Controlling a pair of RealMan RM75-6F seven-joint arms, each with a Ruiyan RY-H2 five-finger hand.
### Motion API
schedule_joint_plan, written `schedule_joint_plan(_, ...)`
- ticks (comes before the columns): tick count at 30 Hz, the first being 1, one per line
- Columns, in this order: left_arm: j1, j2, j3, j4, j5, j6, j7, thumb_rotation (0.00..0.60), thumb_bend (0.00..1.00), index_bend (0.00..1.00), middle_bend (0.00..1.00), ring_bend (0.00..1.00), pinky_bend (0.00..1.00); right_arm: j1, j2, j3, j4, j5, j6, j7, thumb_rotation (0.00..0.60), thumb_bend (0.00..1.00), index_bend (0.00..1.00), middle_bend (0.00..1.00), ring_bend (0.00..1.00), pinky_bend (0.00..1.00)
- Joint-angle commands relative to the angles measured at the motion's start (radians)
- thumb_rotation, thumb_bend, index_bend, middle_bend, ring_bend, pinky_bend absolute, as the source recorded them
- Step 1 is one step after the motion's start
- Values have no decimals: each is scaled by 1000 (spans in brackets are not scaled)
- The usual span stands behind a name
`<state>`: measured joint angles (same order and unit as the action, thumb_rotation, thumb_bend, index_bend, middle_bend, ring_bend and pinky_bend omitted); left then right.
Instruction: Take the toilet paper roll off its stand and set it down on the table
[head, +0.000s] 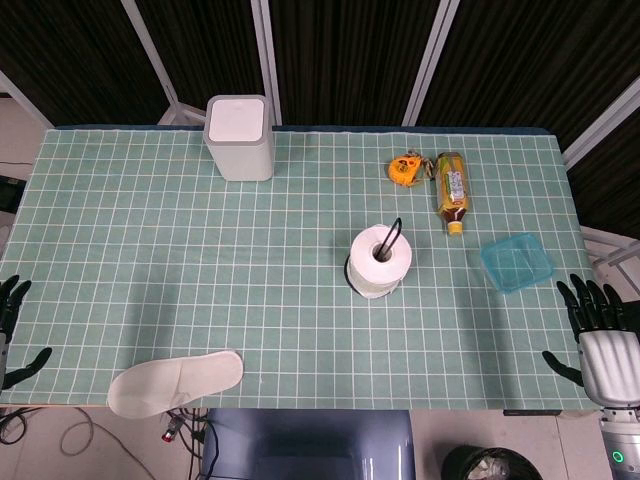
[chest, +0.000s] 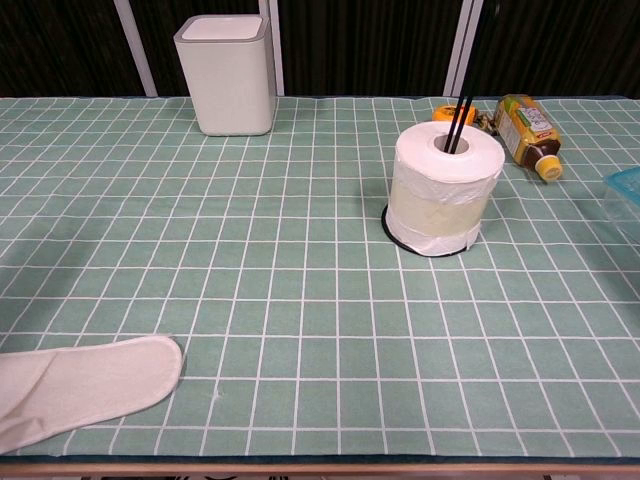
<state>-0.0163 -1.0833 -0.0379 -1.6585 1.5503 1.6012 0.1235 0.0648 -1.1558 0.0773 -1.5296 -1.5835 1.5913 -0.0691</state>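
Observation:
A white toilet paper roll (head: 379, 261) (chest: 444, 188) sits upright on its black stand, whose thin rod (chest: 461, 110) rises through the core and whose round base (chest: 390, 228) shows under the roll. It is right of the table's middle. My right hand (head: 598, 332) hovers at the table's right front edge, fingers spread, holding nothing, well right of the roll. At the far left edge my left hand (head: 10, 325) is only partly visible, fingers apart and empty. Neither hand shows in the chest view.
A white lidded bin (head: 239, 137) (chest: 226, 73) stands at the back. A yellow tape measure (head: 406, 169), a lying tea bottle (head: 451, 189) (chest: 527, 131) and a blue plastic tray (head: 516, 262) are at the right. A white slipper (head: 175, 381) (chest: 80, 388) lies at the front left.

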Motion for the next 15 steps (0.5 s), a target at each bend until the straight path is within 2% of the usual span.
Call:
schedule_joint_plan(1,1,0,0,0,0,2,-1,600,176,43,0,0,15,-4,0,-3,-2,4,-1,0,600,0,0,0,0,0)
schedule_joint_plan(15,-4,-9,4,5,15,-3,14,600,176,43,0,0,15,-6,8,-4,-11,15,-12,26,600,0,0,0,0,0)
